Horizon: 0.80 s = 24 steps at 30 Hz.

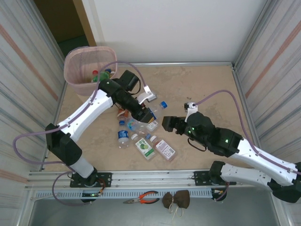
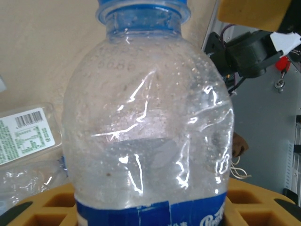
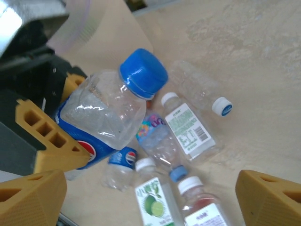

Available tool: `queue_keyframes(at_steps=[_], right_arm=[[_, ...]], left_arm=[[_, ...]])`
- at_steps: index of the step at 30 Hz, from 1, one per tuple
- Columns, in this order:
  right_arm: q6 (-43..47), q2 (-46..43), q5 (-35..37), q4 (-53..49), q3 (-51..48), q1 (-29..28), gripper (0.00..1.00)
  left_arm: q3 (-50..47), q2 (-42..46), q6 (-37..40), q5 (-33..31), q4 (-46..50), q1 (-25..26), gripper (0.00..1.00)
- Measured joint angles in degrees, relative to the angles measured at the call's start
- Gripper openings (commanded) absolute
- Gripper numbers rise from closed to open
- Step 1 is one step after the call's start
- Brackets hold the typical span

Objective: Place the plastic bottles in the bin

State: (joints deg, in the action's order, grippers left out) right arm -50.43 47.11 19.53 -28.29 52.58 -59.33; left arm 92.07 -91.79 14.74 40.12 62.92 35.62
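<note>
Beige tabletop (image 1: 202, 89) — left gripper (image 1: 148, 114) clamps blue-capped bottle (image 3: 106, 113); right gripper (image 1: 165, 124) spread, near.

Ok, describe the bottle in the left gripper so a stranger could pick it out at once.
Start at the pink bin in the far left corner and follow the arm to the left gripper near the table's middle. The bottle there is clear, with a blue cap and blue label band; unlike the bottles lying beside it, it sits between yellow fingers.
</note>
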Motion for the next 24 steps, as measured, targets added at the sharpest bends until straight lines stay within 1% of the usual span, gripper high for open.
queue_keyframes(at_steps=[2, 7, 15, 20, 24], right_arm=[[-3.8, -0.8, 0.2, -0.1, 0.0, 1.5, 0.85], [-9.0, -1.1, -0.7, -0.4, 0.0, 5.6, 0.84], [-10.6, -0.7, -3.5, -0.5, 0.0, 9.0, 0.83], [-10.6, -0.6, -4.3, -1.2, 0.4, 10.1, 0.83], [-10.4, -0.6, -4.4, -1.7, 0.9, 10.4, 0.83]], left_arm=[[0.2, 0.6, -0.5, -0.8, -0.2, -0.8, 0.48], [3.6, 1.1, -2.1, -2.8, -0.4, -4.2, 0.48], [13.4, 1.1, -4.5, -5.4, -1.6, -11.6, 0.48], [20.8, 1.0, -6.1, -5.8, -1.7, -18.3, 0.48], [26.5, 0.3, -7.3, -5.9, -1.9, -24.9, 0.48]])
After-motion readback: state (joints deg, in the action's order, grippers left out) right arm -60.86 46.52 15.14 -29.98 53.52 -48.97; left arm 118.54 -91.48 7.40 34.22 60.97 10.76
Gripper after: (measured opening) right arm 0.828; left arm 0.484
